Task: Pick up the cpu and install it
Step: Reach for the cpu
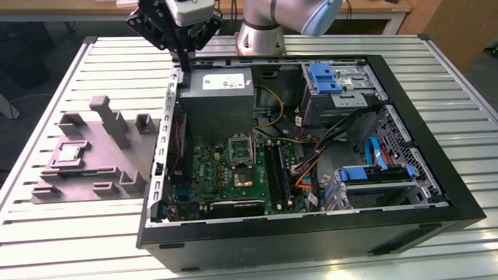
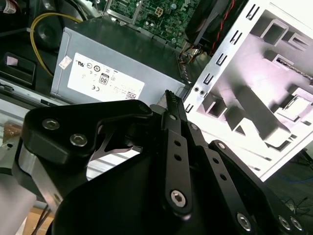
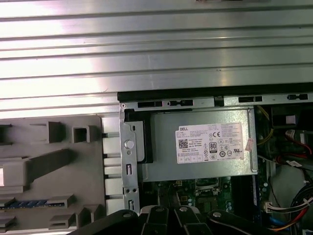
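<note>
Cpu seated in the grey moulded tray — well apart from the gripper.
One tray is set on the slatted metal table, just beside one open computer case. The case wall stands between tray and motherboard. The gripper is held above the case's far corner, near the power supply — fingers closed together, nothing held.

The black gripper hangs over the open black computer case's far edge; the small silvery square cpu seems to lie in the grey moulded tray beside the case.
</note>
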{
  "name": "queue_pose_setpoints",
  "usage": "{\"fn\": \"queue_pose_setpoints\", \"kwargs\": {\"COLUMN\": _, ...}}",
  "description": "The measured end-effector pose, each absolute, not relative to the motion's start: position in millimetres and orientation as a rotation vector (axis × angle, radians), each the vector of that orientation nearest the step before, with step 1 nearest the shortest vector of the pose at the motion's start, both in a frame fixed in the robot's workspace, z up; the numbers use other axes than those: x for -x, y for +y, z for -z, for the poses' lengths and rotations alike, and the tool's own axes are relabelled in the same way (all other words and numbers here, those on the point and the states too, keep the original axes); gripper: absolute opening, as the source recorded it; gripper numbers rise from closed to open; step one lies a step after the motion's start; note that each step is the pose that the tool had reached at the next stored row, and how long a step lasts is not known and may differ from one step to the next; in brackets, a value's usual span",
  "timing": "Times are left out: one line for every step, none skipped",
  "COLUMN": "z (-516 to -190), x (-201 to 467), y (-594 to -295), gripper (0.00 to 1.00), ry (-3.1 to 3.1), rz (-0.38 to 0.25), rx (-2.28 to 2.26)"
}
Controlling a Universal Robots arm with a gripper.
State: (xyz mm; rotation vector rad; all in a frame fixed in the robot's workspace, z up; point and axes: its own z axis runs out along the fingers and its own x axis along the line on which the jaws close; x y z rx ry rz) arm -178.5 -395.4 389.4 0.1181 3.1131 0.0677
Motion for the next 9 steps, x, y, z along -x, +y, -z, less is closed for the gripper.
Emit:
{"fn": "queue_pose_setpoints", "kwargs": {"z": -389.4, "x": 178.9, "y": -395.4, "gripper": 0.11, "ry": 3.113, "rz": -0.068, "rx": -0.118}}
{"fn": "queue_pose_setpoints", "kwargs": {"z": -389.4, "x": 179.4, "y": -395.4, "gripper": 0.11, "ry": 3.113, "rz": -0.068, "rx": -0.118}}
{"fn": "queue_pose_setpoints", "kwargs": {"z": -389.4, "x": 179.8, "y": -395.4, "gripper": 0.11, "ry": 3.113, "rz": -0.068, "rx": -0.118}}
{"fn": "queue_pose_setpoints", "kwargs": {"z": -389.4, "x": 180.3, "y": -395.4, "gripper": 0.11, "ry": 3.113, "rz": -0.068, "rx": -0.118}}
{"fn": "queue_pose_setpoints", "kwargs": {"z": -389.4, "x": 180.9, "y": -395.4, "gripper": 0.11, "ry": 3.113, "rz": -0.068, "rx": -0.118}}
{"fn": "queue_pose_setpoints", "kwargs": {"z": -389.3, "x": 181.4, "y": -395.4, "gripper": 0.11, "ry": 3.113, "rz": -0.068, "rx": -0.118}}
{"fn": "queue_pose_setpoints", "kwargs": {"z": -389.3, "x": 181.8, "y": -395.4, "gripper": 0.11, "ry": 3.113, "rz": -0.068, "rx": -0.118}}
{"fn": "queue_pose_setpoints", "kwargs": {"z": -389.3, "x": 182.3, "y": -395.4, "gripper": 0.11, "ry": 3.113, "rz": -0.068, "rx": -0.118}}
{"fn": "queue_pose_setpoints", "kwargs": {"z": -389.3, "x": 182.7, "y": -395.4, "gripper": 0.11, "ry": 3.113, "rz": -0.068, "rx": -0.118}}
